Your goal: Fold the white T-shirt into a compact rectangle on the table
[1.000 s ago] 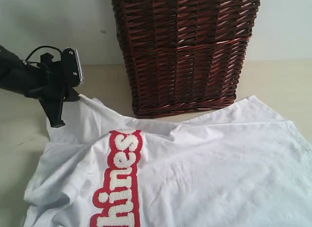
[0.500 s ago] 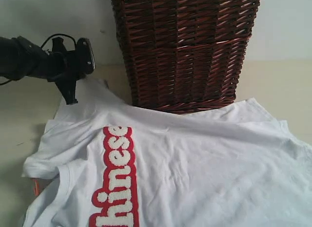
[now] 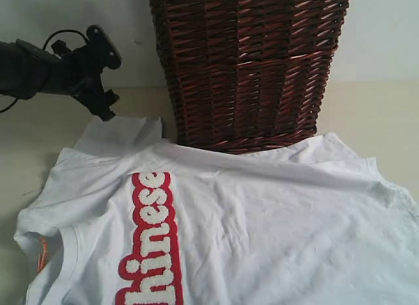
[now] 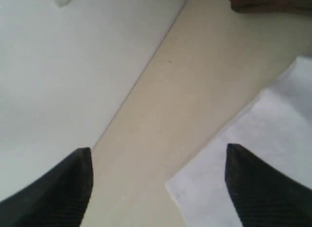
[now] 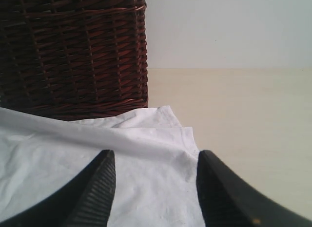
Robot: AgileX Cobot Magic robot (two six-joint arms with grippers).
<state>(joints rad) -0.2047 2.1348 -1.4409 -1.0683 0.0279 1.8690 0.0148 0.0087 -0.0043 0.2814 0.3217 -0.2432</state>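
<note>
Nearest, the white T-shirt (image 3: 262, 226) lies chest-up on the table (image 3: 373, 108), with its red-outlined lettering (image 3: 147, 239) showing and the orange neck tag (image 3: 41, 252) at the left. The right tool (image 5: 153, 183) hangs half open off to the near side, pinching nothing. Farther back, the left tool (image 4: 158, 154), clamped at the sleeve (image 3: 124, 131) a second ago, is now spread and lifted clear, and the sleeve lies flat. Spreading looks finished and folding unstarted. The shirt's far edge touches the wicker basket (image 3: 249, 69), and open table remains on either side.

Your left hand (image 4: 158, 148) has opened and lifted off the T-shirt (image 3: 262, 220), whose sleeve (image 3: 124, 133) now lies flat at ten o'clock.
</note>
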